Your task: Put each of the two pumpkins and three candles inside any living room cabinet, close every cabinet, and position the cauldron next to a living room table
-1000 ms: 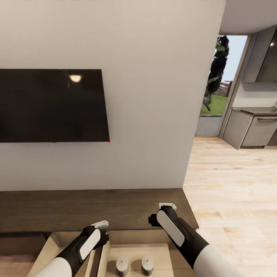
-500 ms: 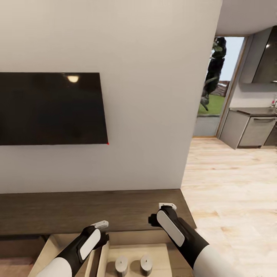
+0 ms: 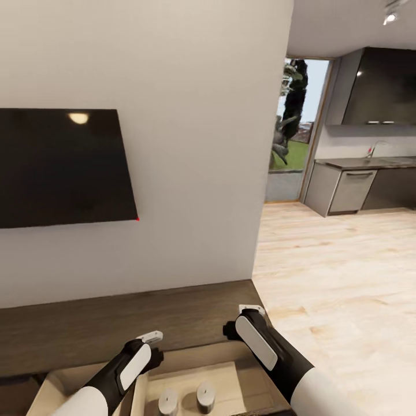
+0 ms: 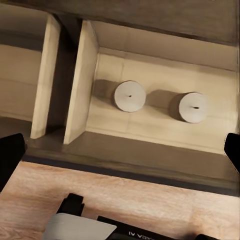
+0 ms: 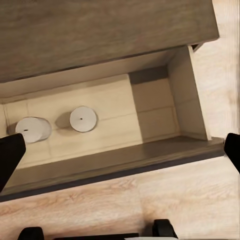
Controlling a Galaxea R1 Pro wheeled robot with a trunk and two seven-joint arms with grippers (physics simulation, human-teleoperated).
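Two candles stand apart in the open cabinet drawer, below both pincers, each with fingers spread wide and empty; no legible writing except a partial "AI".

Even, bright, soft render light. Lamp glare on TV screen; ceiling spotlight lit. Candles cast soft shadows. Slight upscaling blur.

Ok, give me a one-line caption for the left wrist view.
Two candles stand apart in the cabinet's open drawer, seen from above.
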